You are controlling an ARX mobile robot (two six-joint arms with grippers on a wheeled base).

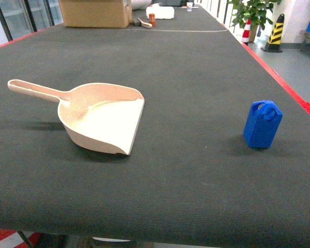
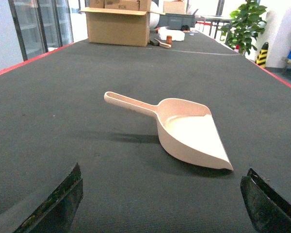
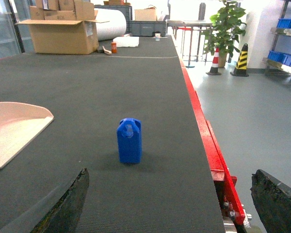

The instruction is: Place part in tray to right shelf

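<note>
Tipping risk: blue jerrycan-shaped part [image 1: 263, 124] stands upright on the black table [image 1: 186, 67], near its red right edge; an off-centre pinch could topple it.
Scoop: cream tray [image 1: 103, 117] lies well left, empty, lip toward the part.
Fingers: left gripper [image 2: 162, 204] and right gripper [image 3: 169, 204] both spread wide, holding nothing.
Surroundings: cardboard box [image 1: 95, 13] far back; nothing between.
Shelf: visible far back on the right.

The left hand [image 2: 162, 204] hung low above the tabletop [image 2: 136, 68] with its two dark fingers [image 2: 58, 201] spread wide apart, holding nothing. The right hand [image 3: 167, 204] hung likewise low above the tabletop, its fingers [image 3: 63, 206] equally wide apart and empty. Neither arm showed in the head view.
</note>
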